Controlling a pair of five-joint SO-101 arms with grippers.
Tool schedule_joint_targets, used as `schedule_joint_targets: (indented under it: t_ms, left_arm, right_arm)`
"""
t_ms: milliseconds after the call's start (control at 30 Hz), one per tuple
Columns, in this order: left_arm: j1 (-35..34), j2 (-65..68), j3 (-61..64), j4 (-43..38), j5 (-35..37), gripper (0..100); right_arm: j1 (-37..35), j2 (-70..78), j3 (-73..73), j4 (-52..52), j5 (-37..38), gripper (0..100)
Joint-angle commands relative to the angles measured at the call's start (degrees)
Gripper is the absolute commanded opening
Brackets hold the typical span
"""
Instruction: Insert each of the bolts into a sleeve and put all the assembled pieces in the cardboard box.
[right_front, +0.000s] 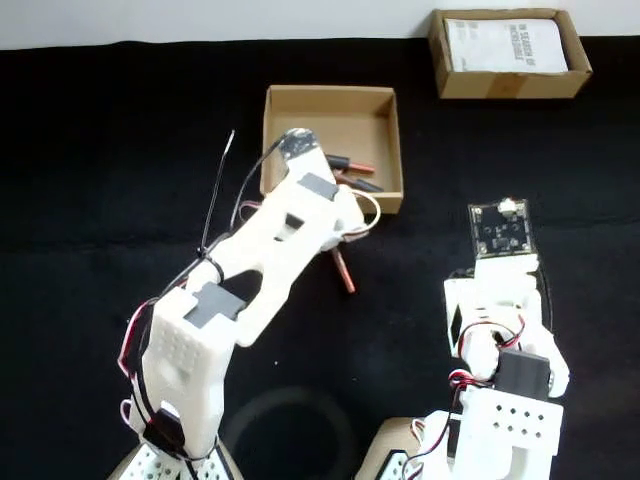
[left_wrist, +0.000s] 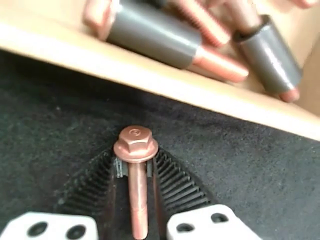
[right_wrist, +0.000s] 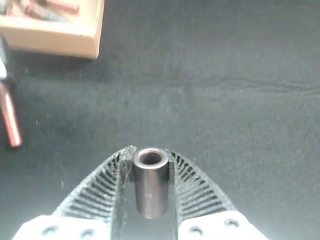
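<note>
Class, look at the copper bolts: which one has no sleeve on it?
The bolt held in the left gripper, just outside the cardboard box: its copper shank is bare. The boxed bolts in view wear grey sleeves.

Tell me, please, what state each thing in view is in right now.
left hand, shut on the bolt
bolt, gripped, no sleeve on it yet
right hand, shut on the sleeve
sleeve, gripped, bore empty
cardboard box, open, holding assembled pieces
assembled pieces, bolts seated in sleeves, lying in the box
second box, open, printed sheet inside
</note>
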Motion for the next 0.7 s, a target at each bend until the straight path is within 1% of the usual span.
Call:
schedule_joint_targets:
  t_ms: [0,133,200,267,433,567,667]
  left_arm:
    - [1.45,-5.93,-9.1,5.71,-5.1,1]
    - [3.74,-11.21,-16.57,14.68,-14.42,1]
    - [4.62,-14.46,-18.68,18.37,-17.23,1]
    - [5.14,-17.89,-19.38,20.92,-18.73,1]
    - [5.14,-27.91,-19.3,25.93,-20.48,1]
    - [5.14,-35.82,-19.3,30.77,-21.98,1]
    - [4.97,-41.19,-19.21,34.2,-21.98,1]
  right_arm:
    - [-1.54,-1.63,-1.1,-2.95,-9.93,0.6]
    - [-4.79,-1.71,-5.58,-3.38,-24.26,0.6]
    - [-6.11,-1.71,-8.84,-3.38,-28.13,0.6]
    - [-7.16,-2.51,-12.18,-3.38,-30.33,0.6]
    - [-12.97,-11.82,-14.64,-3.03,-29.71,0.6]
    - [-17.8,-20.7,-14.46,4.26,-22.86,0.6]
    - [-18.95,-25.71,-12.44,10.07,-21.1,0.6]
